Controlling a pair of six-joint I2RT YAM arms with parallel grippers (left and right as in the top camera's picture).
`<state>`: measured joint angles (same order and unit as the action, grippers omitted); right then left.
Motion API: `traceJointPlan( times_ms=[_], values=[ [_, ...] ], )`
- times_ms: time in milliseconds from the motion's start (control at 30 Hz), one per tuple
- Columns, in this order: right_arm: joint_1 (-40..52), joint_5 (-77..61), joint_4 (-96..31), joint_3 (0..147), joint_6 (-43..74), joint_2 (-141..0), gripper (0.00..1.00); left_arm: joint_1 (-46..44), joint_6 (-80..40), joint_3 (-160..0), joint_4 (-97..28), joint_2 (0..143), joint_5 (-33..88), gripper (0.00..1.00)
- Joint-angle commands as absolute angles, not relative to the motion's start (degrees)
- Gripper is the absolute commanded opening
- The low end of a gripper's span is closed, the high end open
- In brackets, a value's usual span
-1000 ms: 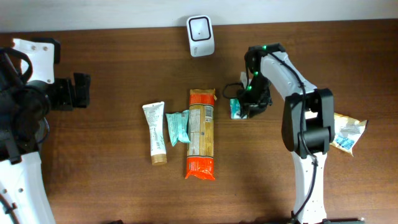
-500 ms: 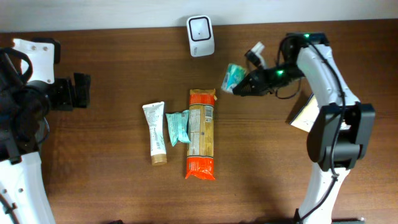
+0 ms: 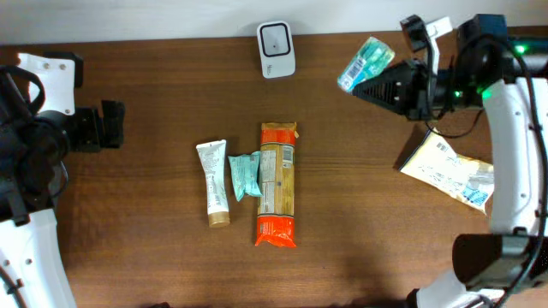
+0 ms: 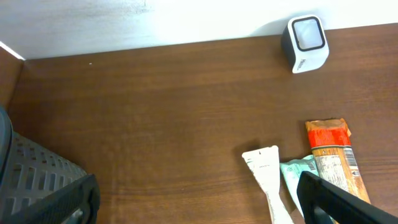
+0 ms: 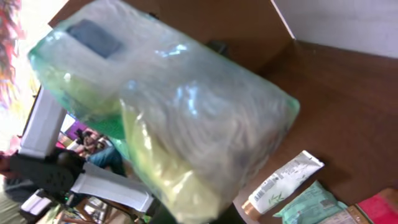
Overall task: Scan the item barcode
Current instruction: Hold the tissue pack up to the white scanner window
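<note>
**Overhead.** The right gripper [image 3: 378,79] is clamped shut on a small clear-and-green plastic packet [image 3: 366,62] and holds it aloft above the brown wooden table [image 3: 154,85]. The white box-shaped scanner [image 3: 276,38] stands to this hand's left, near it, hard by the far table edge and the white wall [image 3: 171,17].

- Judgement: the packet should travel left over the bare wood, then be turned so its printed face meets the scanner window squarely.
- The path looks unobstructed. The white tube [image 3: 213,182], teal sachet [image 3: 245,174] and orange pasta pack [image 3: 277,183] lie close together, nearer the robot than the hand.
- A white printed pouch [image 3: 449,171] lies beneath the right arm; avoid sweeping it.
- The wall is close beyond the fingertips, so room that way is scant.

The left gripper [image 3: 111,126] stands wide open, empty and well clear of the work.

**Left wrist.** This view shows the scanner's window facing up and out. The wood between this hand and the scanner is bare.

**Right wrist.** The packet fills the frame, crumpled and glossy. A dark patch shows near its top; whether that is the barcode cannot be told. Glare is a likely risk, so present the film flat.
</note>
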<state>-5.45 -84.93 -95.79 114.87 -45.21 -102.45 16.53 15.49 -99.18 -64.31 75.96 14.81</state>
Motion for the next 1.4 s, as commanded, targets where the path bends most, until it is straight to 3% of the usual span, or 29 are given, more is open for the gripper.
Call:
traceJointPlan(
  times_ms=[0, 33, 100, 167, 233, 367, 433, 567, 633, 1133, 1233, 1367],
  values=[
    [-5.19, -82.21, -94.72, 115.42, -46.26, -102.37, 0.04, 16.69, 16.38, -99.63, -64.38, 75.61, 15.44, 0.99],
    [-4.36, -80.34, -92.9, 115.42, -44.99, -102.37, 0.04, 16.69, 16.38, -99.63, -64.38, 75.64, 15.42, 0.99],
    [3.79, -49.58, -72.58, 115.42, -17.47, -102.37, 0.04, 16.69, 16.38, -99.63, -64.38, 75.64, 15.44, 0.99],
    [11.64, -28.51, -60.29, 115.42, -7.92, -102.37, 0.04, 16.69, 16.38, -99.63, -64.38, 75.64, 15.44, 0.99],
    [18.41, -5.82, -53.47, 115.42, -6.81, -103.37, 0.04, 16.69, 16.38, -99.63, -64.38, 75.64, 15.44, 0.99],
    [26.63, 25.3, -34.0, 115.42, -26.57, -115.87, 0.04, 16.69, 16.38, -99.63, -64.38, 75.64, 15.42, 0.99],
    [26.55, 29.08, -22.85, 115.42, -34.5, -122.67, 0.04, 16.69, 16.36, -99.63, -64.38, 75.64, 15.44, 0.99],
    [26.5, 33.52, 11.64, 115.42, -60.82, -139.63, 0.04, 16.69, 16.38, -99.63, -64.38, 75.64, 15.44, 0.99],
    [25.98, 32.53, 20.71, 115.42, -64.18, -144.66, 0.04, 16.69, 16.38, -99.63, -64.38, 75.64, 15.44, 0.99],
    [24.45, 27.18, 17.82, 115.42, -63.48, -146.45, 0.04, 16.69, 16.38, -99.63, -64.38, 75.64, 15.44, 0.99],
    [24.34, 26.28, 13.67, 115.42, -57.21, -142.93, 0.04, 16.69, 16.38, -99.63, -64.38, 75.64, 15.42, 0.99],
    [24.34, 17.87, -4.32, 115.42, -34.7, -129.82, 0.04, 16.69, 16.38, -99.63, -64.38, 75.64, 15.44, 0.99]
  ],
)
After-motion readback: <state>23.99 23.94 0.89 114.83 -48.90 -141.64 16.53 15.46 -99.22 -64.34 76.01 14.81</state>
